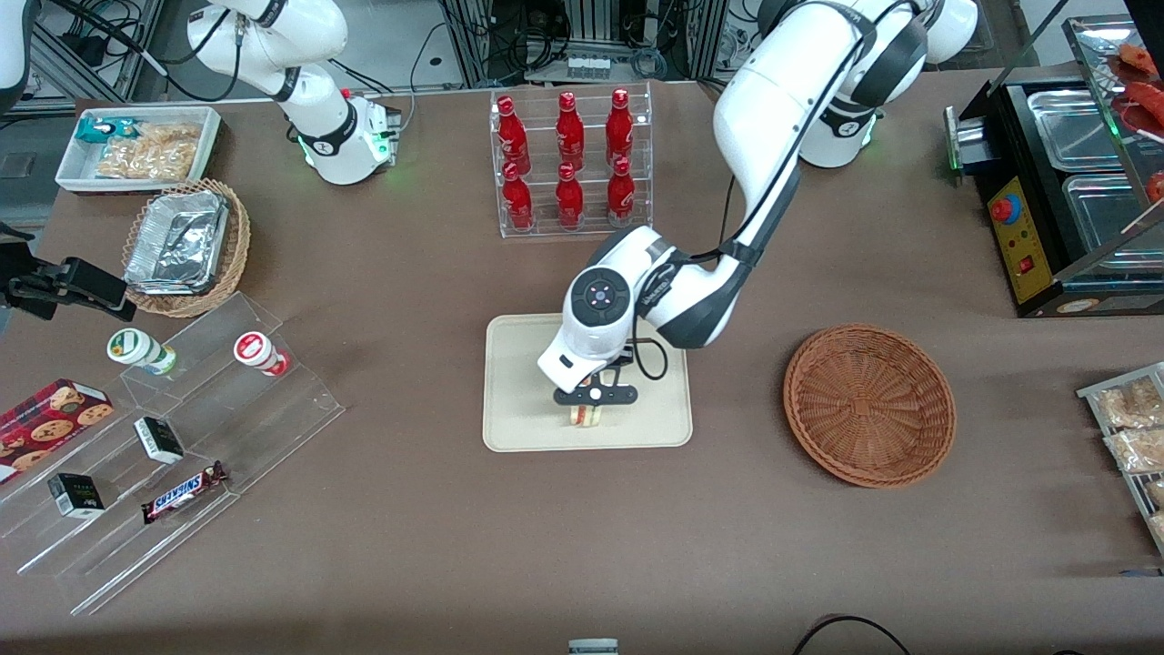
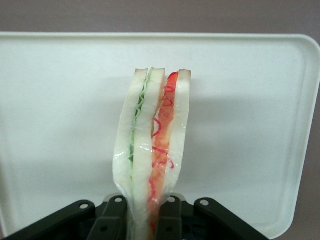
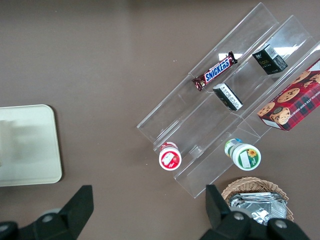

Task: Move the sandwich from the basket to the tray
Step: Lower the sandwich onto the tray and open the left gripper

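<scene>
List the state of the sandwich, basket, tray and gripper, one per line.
sandwich: standing on edge over the tray, held in the gripper
basket: empty, beside the tray
tray: flat on the table, below the sandwich
gripper: shut on the sandwich, above the tray

One sandwich (image 1: 587, 416), one tray (image 1: 518, 400), two baskets (image 1: 868, 403), one gripper (image 1: 596, 407) over the tray. Six red bottles (image 1: 568, 159) racked (two rows of three) at the desk's edge farthest from the camera. Two yogurt cups (image 1: 141, 350), one Snickers bar (image 1: 184, 491).
</scene>
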